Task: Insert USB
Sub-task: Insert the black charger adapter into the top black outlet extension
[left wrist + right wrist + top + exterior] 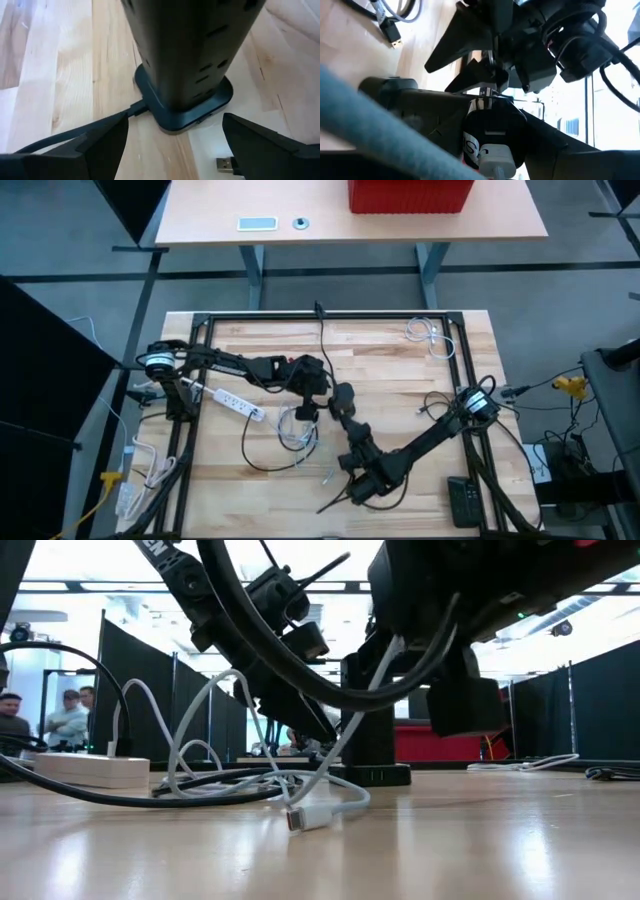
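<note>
The left gripper (172,145) gapes wide, empty, straddling the black power tower (187,55). A USB plug (226,164) lies beside one finger. The right gripper is holding something.

Dark tower power strip (192,45), upright on a rounded dark base (185,107), slots visible along one face. Black cord (107,125) leaving the base low down, running across the pale wooden table (60,65). Left gripper (175,145) spread wide, dark fingers (100,145) flanking the base on either side, not touching it. Silver USB plug (226,164) lying flat on the wood, just beside one finger and near the base, metal end facing the tower.
</note>
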`<move>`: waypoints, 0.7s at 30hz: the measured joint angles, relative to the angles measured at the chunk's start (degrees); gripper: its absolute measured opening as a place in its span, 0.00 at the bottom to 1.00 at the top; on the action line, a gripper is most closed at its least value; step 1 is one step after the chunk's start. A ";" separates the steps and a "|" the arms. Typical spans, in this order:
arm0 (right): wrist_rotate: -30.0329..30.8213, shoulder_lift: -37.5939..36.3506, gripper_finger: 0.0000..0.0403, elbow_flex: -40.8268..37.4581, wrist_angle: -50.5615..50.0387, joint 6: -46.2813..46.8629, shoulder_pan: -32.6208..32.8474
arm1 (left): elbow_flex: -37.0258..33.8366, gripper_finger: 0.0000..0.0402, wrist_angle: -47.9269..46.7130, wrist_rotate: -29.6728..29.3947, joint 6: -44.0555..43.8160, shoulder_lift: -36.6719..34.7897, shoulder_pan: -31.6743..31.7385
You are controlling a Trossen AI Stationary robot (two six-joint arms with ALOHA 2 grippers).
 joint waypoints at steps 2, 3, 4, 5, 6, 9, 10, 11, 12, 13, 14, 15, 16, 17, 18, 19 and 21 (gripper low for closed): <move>-0.04 -0.09 0.36 -0.04 -0.98 0.80 -0.60 | 0.00 0.78 0.16 0.03 0.00 0.00 0.00; -0.03 -0.17 0.36 -0.04 -1.94 1.52 -0.83 | 0.00 0.78 0.19 0.07 0.00 0.00 -0.02; -0.02 -0.24 0.36 -0.04 -2.97 2.80 -0.98 | 0.00 0.78 0.20 0.11 0.00 0.00 -0.02; -0.03 -0.35 0.36 -0.04 -4.14 4.37 -1.11 | 0.00 0.78 0.21 0.09 0.00 0.00 0.00; -0.10 -0.41 0.36 -0.06 -5.13 5.73 -1.20 | 0.00 0.78 0.21 0.09 0.00 0.00 0.00; -0.56 -0.49 0.36 -0.07 -6.55 8.08 -1.57 | 0.01 0.78 0.61 0.08 -0.04 -0.03 -0.06; -0.67 -0.50 0.36 -0.07 -6.85 8.40 -1.70 | 0.01 0.78 0.75 0.08 -0.07 -0.05 -0.10; -0.78 -0.51 0.36 -0.07 -7.16 8.72 -1.83 | 0.02 0.78 0.89 0.08 -0.10 -0.08 -0.15; -0.89 -0.52 0.36 -0.07 -7.46 9.04 -1.96 | 0.03 0.78 1.03 0.07 -0.13 -0.10 -0.19; -1.00 -0.53 0.36 -0.07 -7.77 9.36 -2.09 | 0.03 0.78 1.17 0.07 -0.16 -0.13 -0.24; -1.10 -0.54 0.36 -0.07 -8.07 9.69 -2.22 | 0.04 0.78 1.31 0.07 -0.19 -0.15 -0.28; -1.21 -0.55 0.36 -0.07 -8.37 10.01 -2.35 | 0.03 0.78 1.44 0.07 -0.23 -0.20 -0.32; -1.22 -0.55 0.36 -0.07 -8.90 10.36 -2.47 | 0.04 0.78 1.46 0.08 -0.40 -0.31 -0.43; -1.22 -0.55 0.36 -0.07 -9.58 11.06 -2.52 | 0.04 0.78 1.49 0.09 -0.45 -0.41 -0.56; -1.18 -0.55 0.36 -0.05 -10.54 12.38 -2.65 | 0.04 0.78 1.48 0.07 -0.44 -0.56 -0.73; -1.18 -0.58 0.36 -0.06 -11.77 13.64 -2.81 | 0.04 0.78 1.48 0.09 -0.46 -0.68 -0.85; -1.23 -0.65 0.36 -0.04 -14.34 16.63 -3.26 | 0.04 0.78 1.45 0.07 -0.46 -1.03 -1.26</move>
